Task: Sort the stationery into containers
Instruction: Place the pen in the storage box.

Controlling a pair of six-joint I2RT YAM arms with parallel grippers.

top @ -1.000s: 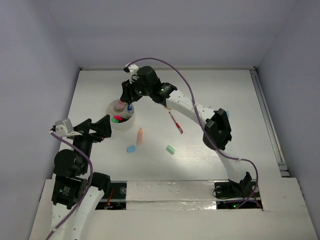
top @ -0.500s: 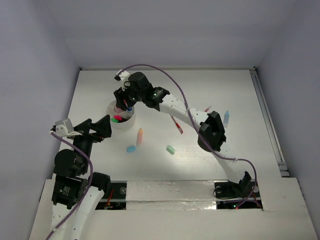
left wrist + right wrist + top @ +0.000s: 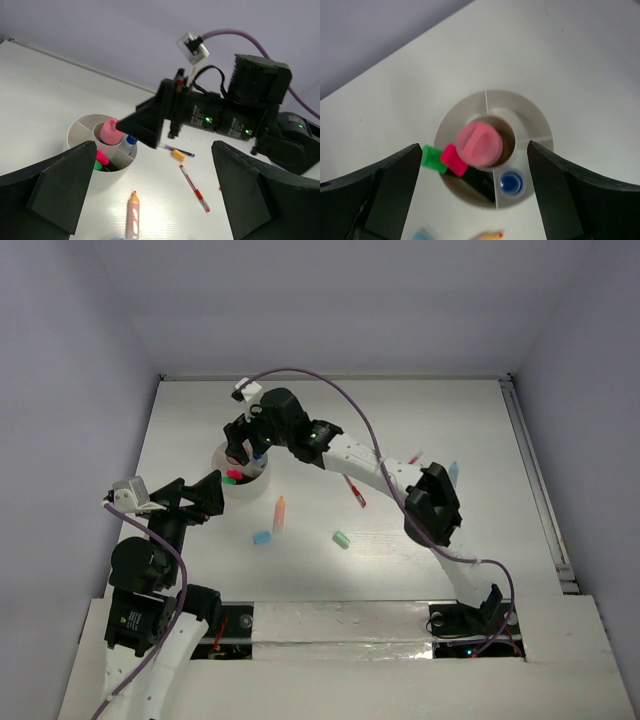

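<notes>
Jaws of the right gripper (image 3: 472, 150) wide apart, clasping nothing, straight above the white cup (image 3: 540, 125). Upright in the cup's middle pocket, under the open jaws, a pink marker (image 3: 480, 143); in an outer pocket beside it, a blue-capped marker (image 3: 510, 182); in another, a green marker (image 3: 433, 157) and a darker pink marker (image 3: 454, 160), both poking over the rim. Jaws of the left gripper (image 3: 212, 492) also wide and empty, near the cup. Loose on the table (image 3: 450, 420): an orange marker (image 3: 280, 513), a light-blue eraser (image 3: 262, 537), a mint eraser (image 3: 341, 539), a red pen (image 3: 354, 488) and, farther right, a blue-white marker (image 3: 453, 472)
</notes>
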